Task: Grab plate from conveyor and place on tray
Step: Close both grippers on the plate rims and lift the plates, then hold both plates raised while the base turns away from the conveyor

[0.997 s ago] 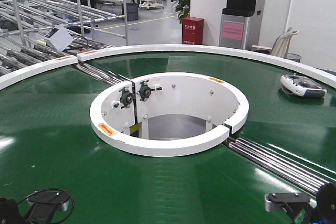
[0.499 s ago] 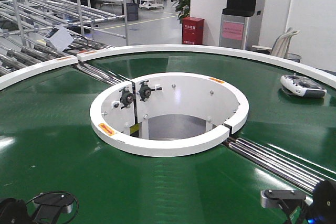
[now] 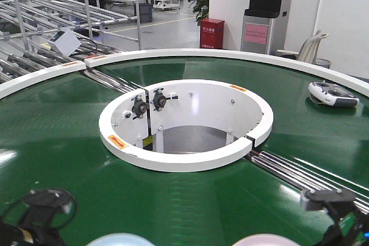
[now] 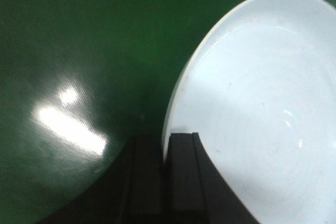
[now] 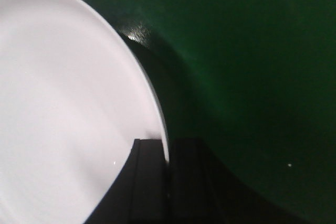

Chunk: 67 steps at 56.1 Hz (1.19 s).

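Evidently, each plate is held by its rim over the conveyor (image 3: 57,142).
Right pincer (image 5: 167,146) clenches the pink plate (image 5: 63,103), left pincer (image 4: 165,141) the pale blue plate (image 4: 252,103): only rims suit narrow jaws.

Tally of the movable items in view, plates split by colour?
Pale blue plate: 1
Pale pink plate: 1
White handheld controller: 1
Total: 3

The left tool (image 4: 165,142) is clamped on the bluish plate (image 4: 262,103), the right tool (image 5: 168,148) on the pink plate (image 5: 63,103).
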### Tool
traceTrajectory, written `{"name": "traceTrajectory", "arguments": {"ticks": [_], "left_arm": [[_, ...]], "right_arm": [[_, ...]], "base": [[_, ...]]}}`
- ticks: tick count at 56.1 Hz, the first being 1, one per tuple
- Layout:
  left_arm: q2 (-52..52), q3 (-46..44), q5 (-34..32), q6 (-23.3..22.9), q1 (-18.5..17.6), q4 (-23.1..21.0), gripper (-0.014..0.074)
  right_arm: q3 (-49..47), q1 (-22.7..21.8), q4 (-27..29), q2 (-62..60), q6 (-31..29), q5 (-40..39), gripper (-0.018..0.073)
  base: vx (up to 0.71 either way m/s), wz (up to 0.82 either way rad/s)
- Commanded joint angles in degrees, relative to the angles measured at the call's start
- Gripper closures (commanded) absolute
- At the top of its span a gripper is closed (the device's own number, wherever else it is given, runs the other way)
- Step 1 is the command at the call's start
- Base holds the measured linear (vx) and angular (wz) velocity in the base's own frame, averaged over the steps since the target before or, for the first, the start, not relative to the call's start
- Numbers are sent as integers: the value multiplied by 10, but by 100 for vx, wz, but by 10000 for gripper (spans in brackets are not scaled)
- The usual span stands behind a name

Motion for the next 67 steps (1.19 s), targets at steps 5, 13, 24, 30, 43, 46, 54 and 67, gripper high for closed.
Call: {"name": "traceTrajectory", "arguments": {"ticks": [5, 13, 24, 30, 43, 46, 54, 67], "left_arm": [[-130, -13, -21, -2, -4, -10, 603], [-219, -13, -21, -2, -2, -10, 602], [-318, -13, -20, -3, -2, -10, 602], [-342, -13, -20, -2, -2, -8, 600], [-345, -13, -20, -2, -2, -6, 599], [-345, -13, -23, -2, -2, -6, 599], [-345, -13, -26, -2, -2, -6, 599], [-345, -13, -26, -2, -2, -6, 596]], "right_arm": [[-14, -3, 0, -125, -4, 6, 571], [-14, -3, 0, -218, 4, 24, 571], [-14, -3, -1, -333, 14, 56, 570], [-14, -3, -5, -377, 22, 60, 569], [-14, -3, -5, -424, 22, 46, 568], [-14, -3, -1, -426, 22, 50, 568], [-14, -3, -1, -426, 22, 51, 568], [-14, -3, -1, -426, 22, 53, 568]], "base": [[0, 0], [0, 0], [0, 0], [0, 0], [0, 0], [0, 0], [0, 0], [0, 0]]}}
